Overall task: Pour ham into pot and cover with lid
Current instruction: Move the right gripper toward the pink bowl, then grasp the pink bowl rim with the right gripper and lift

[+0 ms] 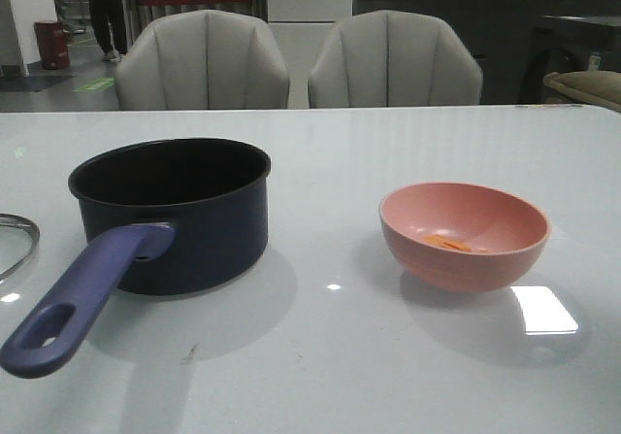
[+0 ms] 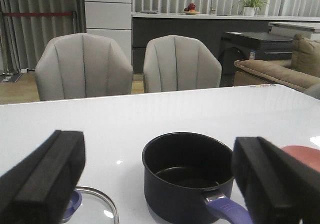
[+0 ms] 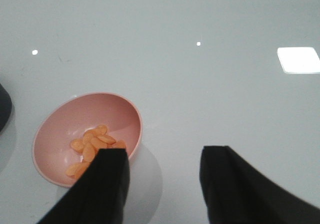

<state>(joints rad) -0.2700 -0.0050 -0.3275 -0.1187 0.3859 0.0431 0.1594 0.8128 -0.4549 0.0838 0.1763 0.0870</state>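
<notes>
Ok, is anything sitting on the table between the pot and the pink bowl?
No. In the front view the stretch between the pot and the bowl is bare white tabletop, showing only light reflections.

Orange ham slivers (image 3: 92, 149) in pink bowl (image 3: 75, 115), open right pincer (image 3: 162, 176) above white table (image 3: 210, 83)

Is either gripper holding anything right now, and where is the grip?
Nothing is held. The left gripper and right gripper are both open and empty; the bowl sits ungripped.
</notes>
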